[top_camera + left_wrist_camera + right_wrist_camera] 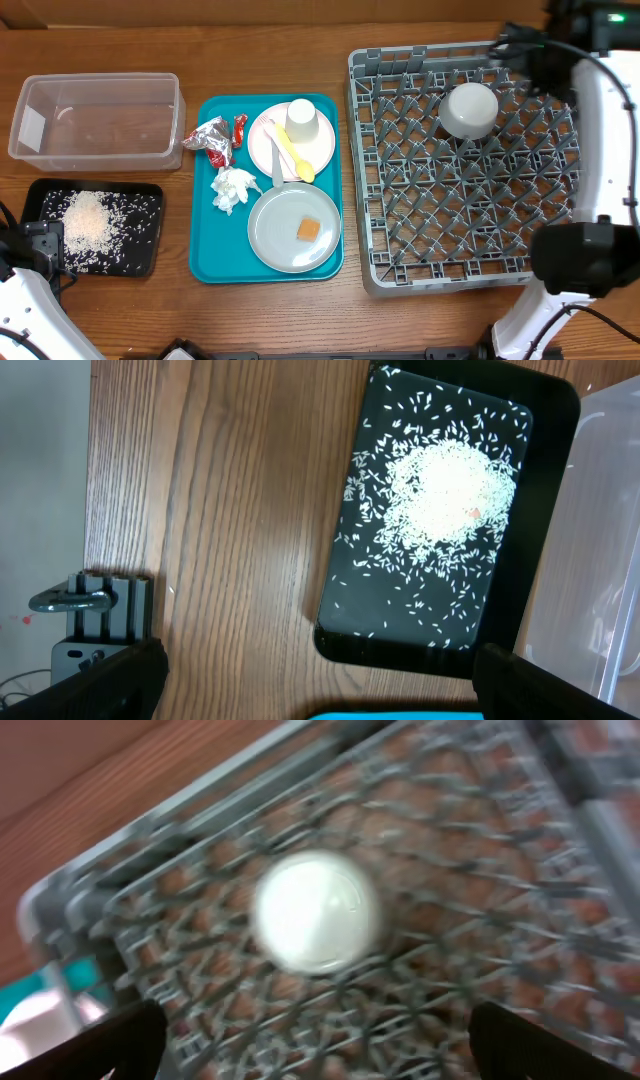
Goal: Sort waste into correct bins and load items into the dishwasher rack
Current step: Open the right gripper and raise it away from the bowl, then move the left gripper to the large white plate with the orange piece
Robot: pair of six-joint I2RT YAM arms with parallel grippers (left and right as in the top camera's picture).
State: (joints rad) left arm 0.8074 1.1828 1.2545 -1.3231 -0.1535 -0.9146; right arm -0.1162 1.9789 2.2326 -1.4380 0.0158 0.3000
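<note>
Under the right gripper (316,1042) (jaws apart, like the left gripper (325,685)) we found the bowl (318,912) in the rack (357,160); cup (303,120), spoon (292,155), plates (280,235) and wrappers (210,135) were not yet sorted.

I saw a wooden table (270,40), a clear tub (100,78) at its left, a black tray (158,230) just beside that, a teal tray (210,240) mid-table, a grey dishwasher rack (358,180) on the right.
</note>
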